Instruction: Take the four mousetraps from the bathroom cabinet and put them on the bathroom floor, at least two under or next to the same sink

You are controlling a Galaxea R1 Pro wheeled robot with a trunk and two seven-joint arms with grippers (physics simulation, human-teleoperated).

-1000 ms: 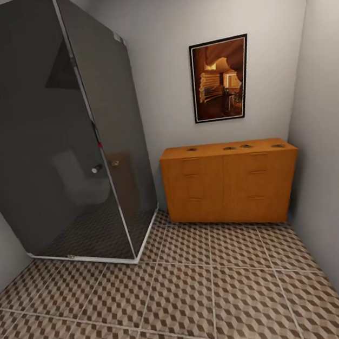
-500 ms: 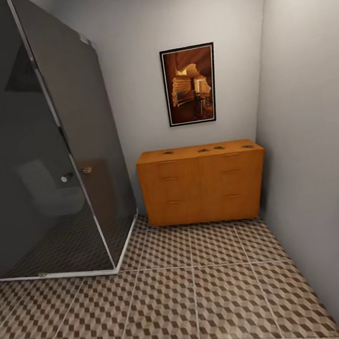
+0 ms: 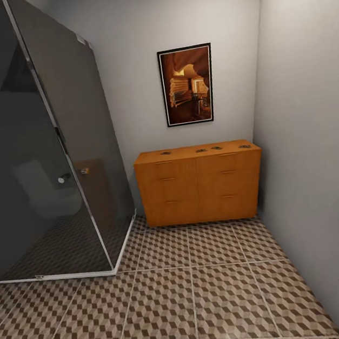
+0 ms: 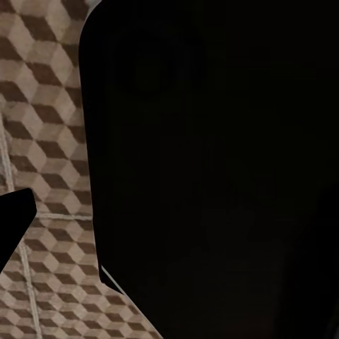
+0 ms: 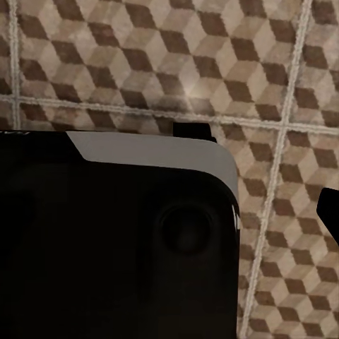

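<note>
Approach phase. The cabinet (image 3: 201, 183) stands against the far wall, beside the glass shower enclosure (image 3: 34, 141); four mousetraps (image 3: 201, 149) (small dark shapes) lie on its top. Patterned bathroom floor (image 3: 211, 294) lies between robot and cabinet. Finger state cannot be told for either gripper.

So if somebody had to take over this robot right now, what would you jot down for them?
Fingers: the wrist views show dark robot body over tiles, so I cannot tell whether either side's fingers are open or shut.
Things: the four mousetraps look like small dark shapes on top of the cabinet, against the far wall beside the glass shower.
Done: nothing placed yet; no trap shows on the bathroom floor.
Left: roll closer to the cabinet, pick up each trap, and set all four on the floor, at least two by the sink.
</note>
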